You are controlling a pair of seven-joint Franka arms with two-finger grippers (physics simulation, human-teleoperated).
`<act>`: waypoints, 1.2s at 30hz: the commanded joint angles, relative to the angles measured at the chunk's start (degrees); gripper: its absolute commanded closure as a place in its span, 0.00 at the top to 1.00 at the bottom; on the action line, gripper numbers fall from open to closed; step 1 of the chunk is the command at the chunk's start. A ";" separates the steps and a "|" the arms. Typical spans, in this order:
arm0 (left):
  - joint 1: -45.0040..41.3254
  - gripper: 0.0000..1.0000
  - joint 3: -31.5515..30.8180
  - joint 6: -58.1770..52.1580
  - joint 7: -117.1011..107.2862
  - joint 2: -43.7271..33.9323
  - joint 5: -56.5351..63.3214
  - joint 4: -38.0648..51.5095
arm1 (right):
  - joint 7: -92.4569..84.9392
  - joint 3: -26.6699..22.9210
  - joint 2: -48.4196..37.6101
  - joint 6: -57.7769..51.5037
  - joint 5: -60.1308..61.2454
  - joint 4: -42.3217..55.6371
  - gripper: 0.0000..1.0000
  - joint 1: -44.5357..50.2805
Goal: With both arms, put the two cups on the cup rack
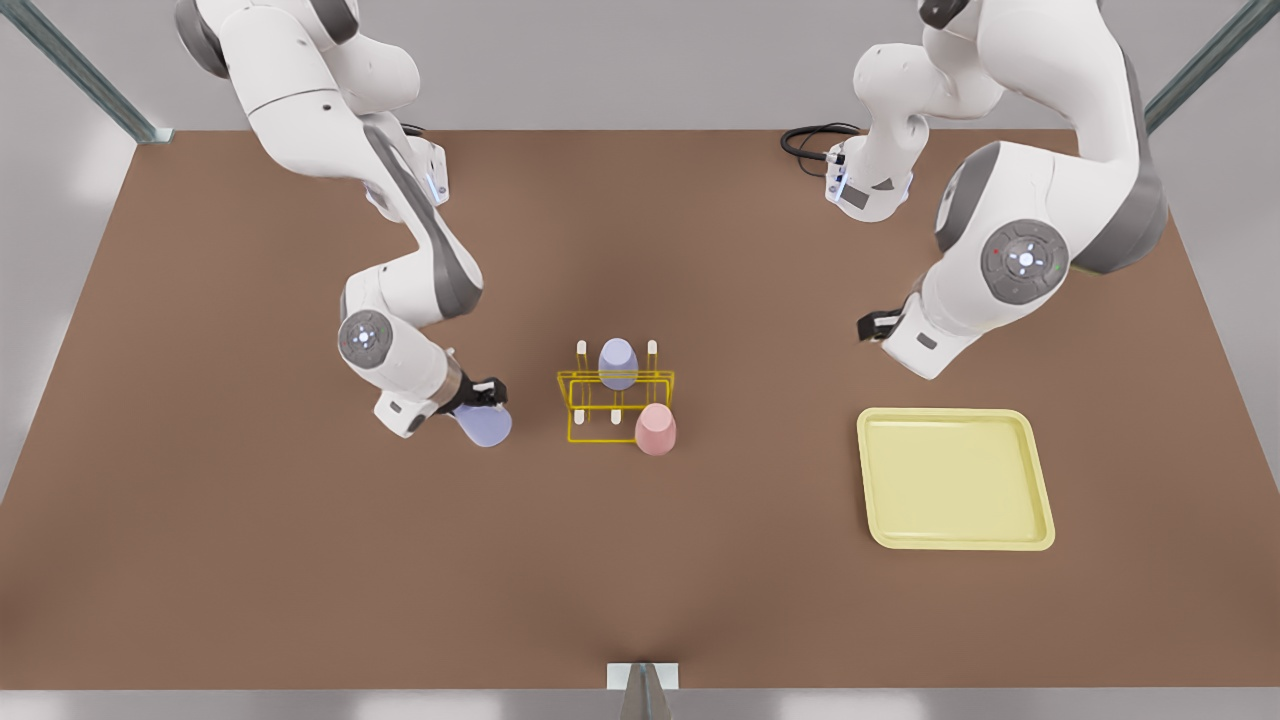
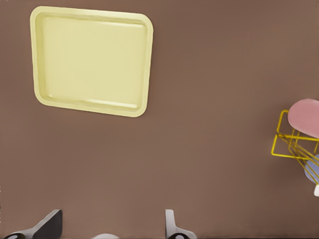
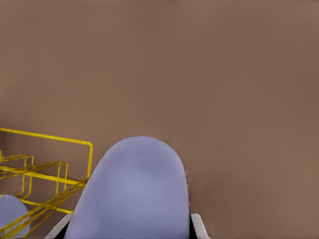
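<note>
**Front view, with the rack (image 1: 600, 410) at mid-table (image 1: 300, 560).**

- **Right gripper (image 1: 487, 392):** near the rack, at its 9 o'clock. Jaws clamped on the lavender cup (image 1: 484, 425), carried tilted with its rounded end toward 5 o'clock.
- **Pink cup (image 1: 655, 430):** at the rack's 4 o'clock corner, apparently seated on a peg.
- **Other lavender cup (image 1: 617, 363):** over a peg at the rack's 12 o'clock.
- **Left gripper (image 1: 873, 325):** waiting well apart from the rack, at its 2 o'clock. Jaws apart and empty, with the tray (image 1: 940, 413) toward 5 o'clock of it.

**Step in hand, as judged:** carrying the held cup to a free peg (image 1: 581, 350).

**To do it well:**
- Turn the cup mouth-down before approaching.
- Travel toward 3 o'clock, high enough to clear the wire frame.
- Centre the mouth over a bare peg on the rack's 9 o'clock side, then lower straight down.
- Keep clear of both seated cups, since a sideways brush could tip them or shift the light frame.
- Release only once the cup hangs steady.
- Keep the left arm parked.
</note>
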 commanded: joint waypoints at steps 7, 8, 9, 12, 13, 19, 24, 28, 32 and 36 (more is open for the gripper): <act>2.57 1.00 -0.49 0.04 22.14 -0.17 -0.36 0.41 | 0.24 3.28 1.53 -2.67 6.65 4.09 0.82 0.17; 2.57 1.00 -0.49 0.21 22.14 -0.17 -0.36 0.41 | 0.33 3.72 2.06 -2.67 6.92 4.97 0.82 0.17; 2.57 1.00 -0.58 -0.05 22.14 -0.26 -0.45 0.41 | 0.41 4.16 2.76 -2.67 7.09 6.11 0.82 0.26; 2.66 1.00 -0.58 -0.14 22.14 -0.52 -0.45 0.41 | 0.41 4.51 4.17 -2.67 7.18 8.13 0.82 0.70; 2.66 1.00 -0.58 -0.14 22.14 -0.52 -0.45 0.32 | 0.33 4.60 4.44 -2.67 7.62 8.66 0.82 1.13; 2.66 1.00 -0.49 -0.14 22.14 -0.34 -0.18 0.32 | 0.24 5.39 4.52 -2.76 9.47 9.45 0.82 2.10; 2.66 1.00 -0.58 -0.14 22.05 -0.43 -0.18 0.32 | 0.24 6.71 5.32 -2.67 9.56 9.54 0.82 2.19; 2.48 1.00 -0.58 -0.23 22.05 -0.43 -0.18 0.32 | 0.68 6.71 6.81 -2.67 9.64 11.04 1.00 2.54; 2.31 1.00 -0.66 -0.32 21.96 -0.52 -0.18 0.32 | 1.21 6.80 7.34 -2.67 9.64 12.00 1.00 2.72; 2.39 1.00 -0.66 -0.32 22.14 -0.43 -0.01 0.32 | 1.73 5.31 5.93 -17.07 6.93 21.93 1.00 0.70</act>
